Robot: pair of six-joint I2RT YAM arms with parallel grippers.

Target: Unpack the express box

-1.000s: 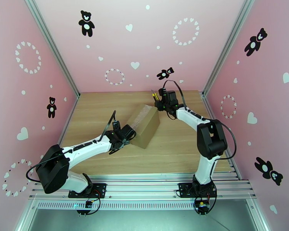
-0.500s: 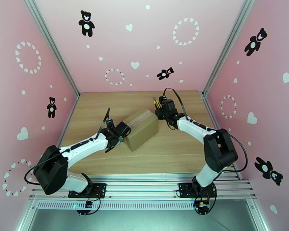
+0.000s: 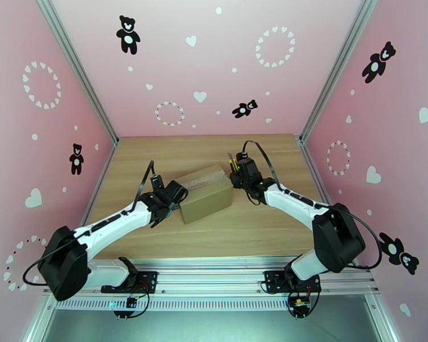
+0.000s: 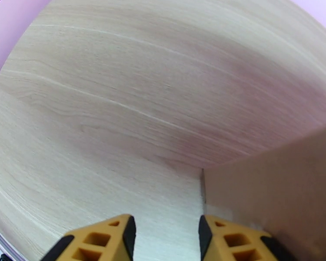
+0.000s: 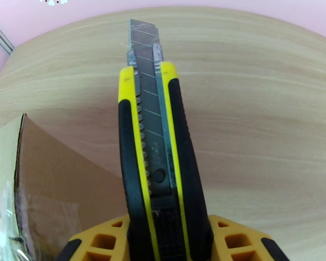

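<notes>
- The express box [image 3: 205,195] lies closed on the bench [image 3: 259,223], just left of centre in the top view, with clear tape [image 3: 207,179] along its top seam.
- The left tool [image 4: 167,235] is spread and pinches nothing, with bare bench in its gap. The finger [image 4: 232,240] at the lower right of the wrist frame sits just beside the box's end wall; whether they touch I cannot tell.
- The right tool [image 5: 169,242] holds a yellow-black utility knife [image 5: 156,140] with its blade out, just beside the box's other end.
- The box looks light and stiff-walled, so it would probably slide on the smooth wood. The tape looks slick. Bracing an end wall or pinching a corner edge seems better than holding the taped top.
</notes>
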